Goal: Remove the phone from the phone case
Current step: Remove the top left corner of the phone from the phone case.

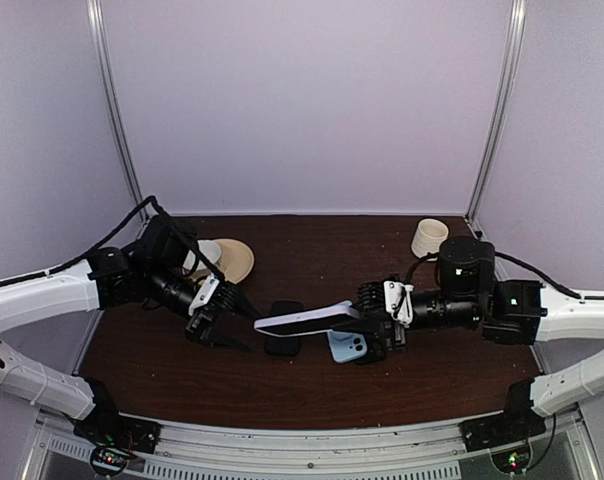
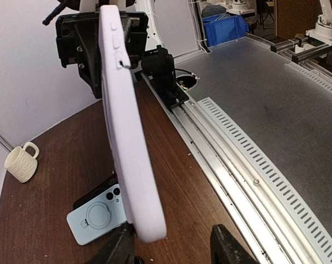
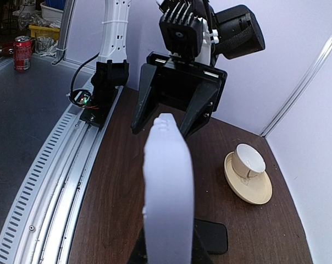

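Closest to both wrist cameras was the phone case (image 2: pixel 127 126), a pale lavender shell held edge-up in the air above the table (image 1: pixel 312 390). The right gripper (image 1: pixel 370 318) was clenched on one end. The free end reached out between the fingers (image 2: pixel 227 248) of the left gripper (image 1: pixel 252 333), which stood released, one finger close beside it and the other apart. From where I stood I couldn't tell whether the phone sat inside.

The shell looked matte and rubbery, with rounded corners and raised side buttons, so I'd judge it soft and bendy around a stiff, smooth slab. It seemed light, but the phone could slip out suddenly and drop. A corner lip looked the best place to take hold and peel, with the far end kept pinned.

Below lay a flat black slab (image 1: pixel 282 328) and a glossy light-blue case (image 1: pixel 348 347) with a ring on its back. Further off were a cream cup on a saucer (image 1: pixel 222 258) and a ribbed mug (image 1: pixel 429 237) on the dark wood.
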`<state>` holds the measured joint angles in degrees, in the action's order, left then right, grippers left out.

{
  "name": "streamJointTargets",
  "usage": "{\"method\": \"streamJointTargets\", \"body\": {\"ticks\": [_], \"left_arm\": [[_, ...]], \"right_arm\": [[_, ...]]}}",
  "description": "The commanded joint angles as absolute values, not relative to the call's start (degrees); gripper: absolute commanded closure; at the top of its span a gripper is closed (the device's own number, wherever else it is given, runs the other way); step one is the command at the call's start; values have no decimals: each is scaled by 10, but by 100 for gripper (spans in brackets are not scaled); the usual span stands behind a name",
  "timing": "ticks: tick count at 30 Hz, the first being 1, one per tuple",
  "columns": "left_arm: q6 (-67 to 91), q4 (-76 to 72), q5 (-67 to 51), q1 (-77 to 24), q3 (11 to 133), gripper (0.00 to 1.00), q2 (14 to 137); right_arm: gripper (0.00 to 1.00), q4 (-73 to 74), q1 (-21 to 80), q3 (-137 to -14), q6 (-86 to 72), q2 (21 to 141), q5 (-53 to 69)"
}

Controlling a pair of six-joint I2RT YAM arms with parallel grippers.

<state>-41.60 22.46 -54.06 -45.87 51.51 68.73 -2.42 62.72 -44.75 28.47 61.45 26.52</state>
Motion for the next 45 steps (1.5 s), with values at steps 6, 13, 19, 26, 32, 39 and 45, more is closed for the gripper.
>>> {"method": "streamJointTargets", "body": {"ticks": [6, 13, 19, 26, 32, 39, 45], "left_arm": [[-411, 190, -530, -464, 506, 58, 668], [-409, 194, -543, -465, 508, 63, 665], [-414, 203, -551, -473, 510, 65, 667], [-414, 206, -557, -478, 510, 77, 669], [-421, 216, -560, -481, 511, 78, 671], [-480, 274, -587, -492, 516, 85, 670], [-499, 296, -610, -500, 513, 86, 662]], "right_arm": [[100, -79, 629, -486, 270, 634, 295], [100, -57, 628, -495, 274, 634, 284], [100, -22, 629, -508, 290, 633, 297], [100, -4, 631, -522, 301, 648, 310], [100, 13, 630, -531, 314, 657, 321], [100, 70, 632, -563, 343, 675, 360], [100, 89, 631, -584, 350, 697, 399]]}}
